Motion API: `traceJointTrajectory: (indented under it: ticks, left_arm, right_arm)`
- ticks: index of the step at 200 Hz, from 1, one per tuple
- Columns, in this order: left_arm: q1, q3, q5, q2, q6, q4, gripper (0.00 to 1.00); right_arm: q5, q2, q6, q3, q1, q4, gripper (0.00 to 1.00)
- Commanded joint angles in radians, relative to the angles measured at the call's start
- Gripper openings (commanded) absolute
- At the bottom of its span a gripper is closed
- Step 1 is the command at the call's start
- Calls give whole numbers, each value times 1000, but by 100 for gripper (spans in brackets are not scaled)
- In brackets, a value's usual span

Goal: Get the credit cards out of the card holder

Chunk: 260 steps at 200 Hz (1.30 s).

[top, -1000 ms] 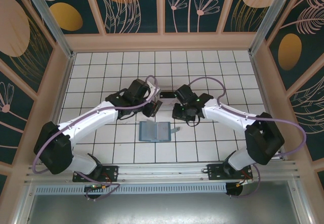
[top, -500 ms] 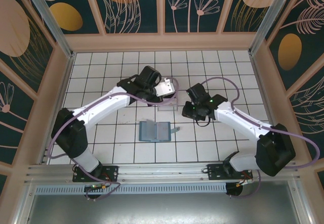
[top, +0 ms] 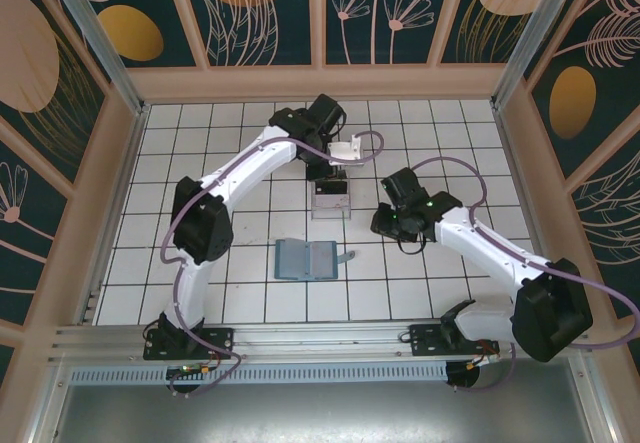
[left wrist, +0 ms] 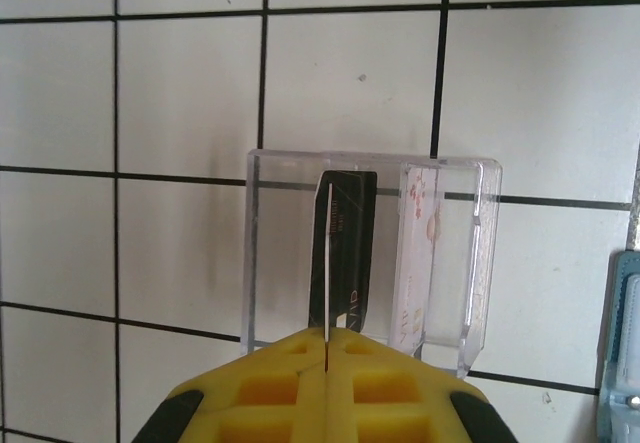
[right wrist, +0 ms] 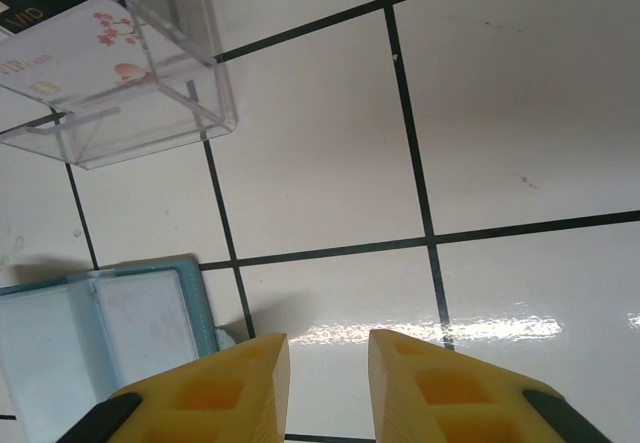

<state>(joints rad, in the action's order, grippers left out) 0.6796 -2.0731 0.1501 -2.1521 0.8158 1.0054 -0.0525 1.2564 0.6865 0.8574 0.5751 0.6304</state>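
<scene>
The left gripper (left wrist: 326,351) is clamped on 1 thin credit card (left wrist: 328,263), seen edge-on as a pale line above the clear tray (left wrist: 258,263); in the tray lie 2 more, a dark card (left wrist: 352,233) and a white card (left wrist: 418,253) with red marks; the right gripper (right wrist: 328,358) hangs narrowly parted, holding nothing; the card holder (top: 306,260), teal with a grey-blue inside, lies open flat on the tiles near the tray.

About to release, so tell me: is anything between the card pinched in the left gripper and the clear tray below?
Nothing visible. The card hangs edge-on from the left gripper over the open clear tray, above the dark card lying inside.
</scene>
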Motion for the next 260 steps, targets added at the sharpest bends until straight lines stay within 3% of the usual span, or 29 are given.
traceJointTrajectory:
  ticks: [1, 164, 220, 260]
  left_arm:
    - [-5, -68, 24, -42, 42, 129, 0]
    - [-7, -182, 26, -225, 42, 148, 0]
    - [-7, -251, -7, -228, 47, 113, 31]
    - [-7, -250, -41, -194, 42, 65, 36]
  right_arm:
    - [17, -32, -8, -17, -12, 23, 28]
    - [-4, -25, -20, -33, -22, 12, 28]
    - [2, -27, -21, -9, -23, 26, 28]
    - [7, -34, -18, 1, -22, 30, 28]
